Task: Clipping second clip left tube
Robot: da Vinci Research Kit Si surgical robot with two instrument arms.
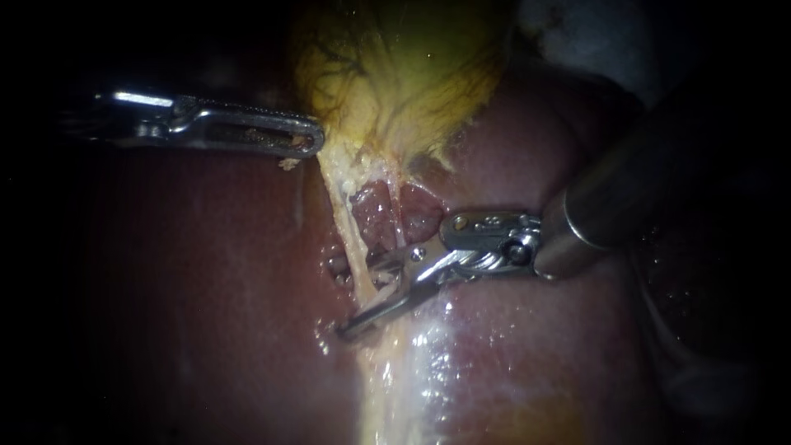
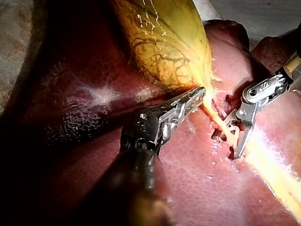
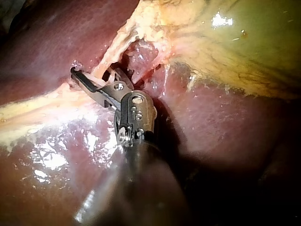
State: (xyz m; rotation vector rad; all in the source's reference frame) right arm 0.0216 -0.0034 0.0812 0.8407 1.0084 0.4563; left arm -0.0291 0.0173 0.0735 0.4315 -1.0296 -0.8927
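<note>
- At the yellow-green gallbladder's (image 1: 395, 74) lower edge, slim silver left instrument (image 1: 309, 138), jaws clamped on it.
- Silver right instrument (image 1: 360, 295) jaws open, straddling pale stringy left tube (image 1: 342, 218) over dark red liver (image 1: 206, 288).

Quick headcount: two instruments, the left instrument (image 1: 311, 142) and the right instrument (image 1: 362, 297). One gallbladder (image 1: 404, 74), one liver (image 1: 206, 272). Two tubes as far as I can see: the left tube (image 1: 342, 206) between the right instrument's jaws, a second tube (image 1: 399, 216) just beside them.
</note>
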